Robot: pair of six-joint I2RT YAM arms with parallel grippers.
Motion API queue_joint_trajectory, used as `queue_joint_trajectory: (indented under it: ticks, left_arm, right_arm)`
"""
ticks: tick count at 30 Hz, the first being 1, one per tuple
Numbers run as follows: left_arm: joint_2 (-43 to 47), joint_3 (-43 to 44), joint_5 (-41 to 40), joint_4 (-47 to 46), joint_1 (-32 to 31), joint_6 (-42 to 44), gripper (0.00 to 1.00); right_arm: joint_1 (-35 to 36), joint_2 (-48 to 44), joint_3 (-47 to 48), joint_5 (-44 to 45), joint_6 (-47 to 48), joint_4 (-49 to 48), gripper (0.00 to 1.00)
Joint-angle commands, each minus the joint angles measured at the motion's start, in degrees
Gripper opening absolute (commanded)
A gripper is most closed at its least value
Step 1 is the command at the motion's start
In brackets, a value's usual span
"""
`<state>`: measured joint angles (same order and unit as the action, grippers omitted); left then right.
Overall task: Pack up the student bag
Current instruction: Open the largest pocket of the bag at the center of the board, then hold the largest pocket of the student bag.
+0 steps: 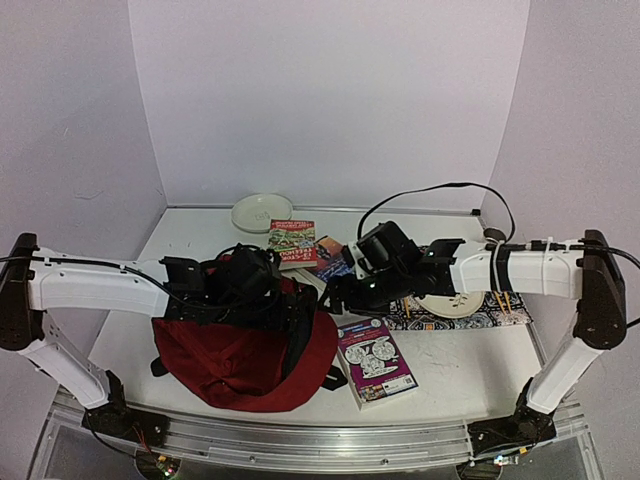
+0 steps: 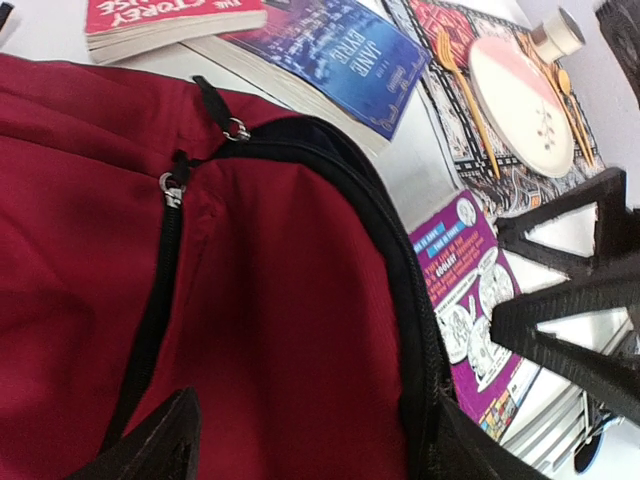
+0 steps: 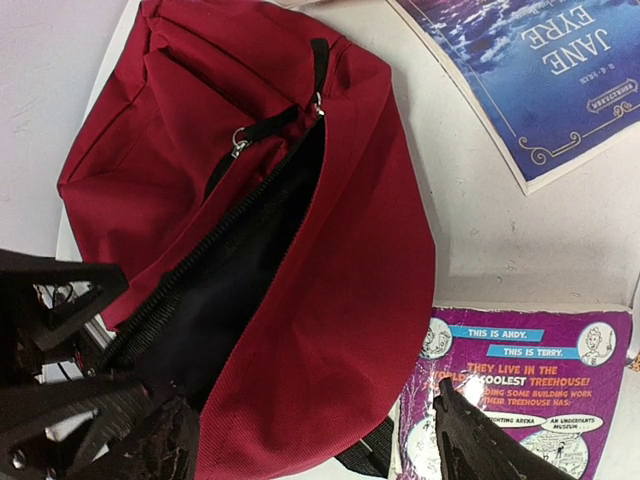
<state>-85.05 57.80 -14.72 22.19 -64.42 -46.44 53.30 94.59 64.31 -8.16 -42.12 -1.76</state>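
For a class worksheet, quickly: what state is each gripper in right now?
Left gripper: open, fingers spread over the student bag, gripping nothing.
Right gripper: open, holding nothing.

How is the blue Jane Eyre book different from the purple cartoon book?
The blue book has a dark cover with pale letters. The purple book is bright, with cartoon drawings and speech bubbles. The blue book lies farther back on the table, and the purple book lies nearer the front edge. Both are closed, lying flat, outside the red bag.
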Motion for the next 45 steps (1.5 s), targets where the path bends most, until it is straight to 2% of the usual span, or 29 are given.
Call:
queue_joint_trajectory:
  ticks: [1, 7, 13, 16, 18, 20, 22, 25, 30, 36, 45]
  left_arm:
    - [2.3, -0.8, 0.4, 0.8, 0.6, -0.7, 0.71]
    - [-2.4, 1.7, 4.9, 0.7, 0.6, 1.6, 0.61]
    - [-3.5, 3.0, 4.9, 0.8, 0.8, 3.5, 0.36]
    - [-1.2, 3.1, 3.9, 2.4, 1.9, 5.0, 0.19]
    - [0.6, 3.4, 2.5, 4.9, 3.0, 6.2, 0.09]
    - [2.7, 3.8, 0.4, 8.1, 4.0, 7.5, 0.01]
    - [4.5, 4.4, -1.4, 11.1, 4.9, 9.0, 0.00]
    - [7.0, 5.5, -4.5, 16.8, 6.5, 11.0, 0.00]
    - [8.4, 9.4, -11.6, 27.0, 9.1, 14.8, 0.00]
    - [8.7, 14.5, -19.3, 36.8, 12.1, 19.5, 0.00]
    - [6.9, 15.0, -26.8, 37.3, 19.2, 31.7, 0.07]
  right_arm:
    - [1.1, -0.8, 0.2, -1.9, 1.1, 0.5, 0.81]
    - [2.6, 2.8, 2.1, -3.0, 0.6, 0.5, 0.81]
    - [3.4, 7.0, 3.5, -3.6, 0.2, 0.5, 0.78]
    - [3.4, 7.8, 3.0, -2.7, 0.5, 0.5, 0.65]
    - [3.4, 7.8, 2.4, -1.9, 0.8, 0.6, 0.52]
    - [3.5, 7.8, 2.0, -1.4, 1.2, 0.6, 0.34]
    - [3.4, 8.0, 1.9, -1.2, 1.7, 0.7, 0.17]
    - [3.4, 8.6, 2.3, -0.9, 2.2, 0.8, 0.00]
    - [3.5, 10.5, 4.3, -1.6, 3.8, 0.9, 0.00]
    - [3.6, 14.4, 11.5, -4.0, 5.7, 0.8, 0.00]
    - [3.7, 20.1, 14.1, -1.7, 4.4, 0.8, 0.00]
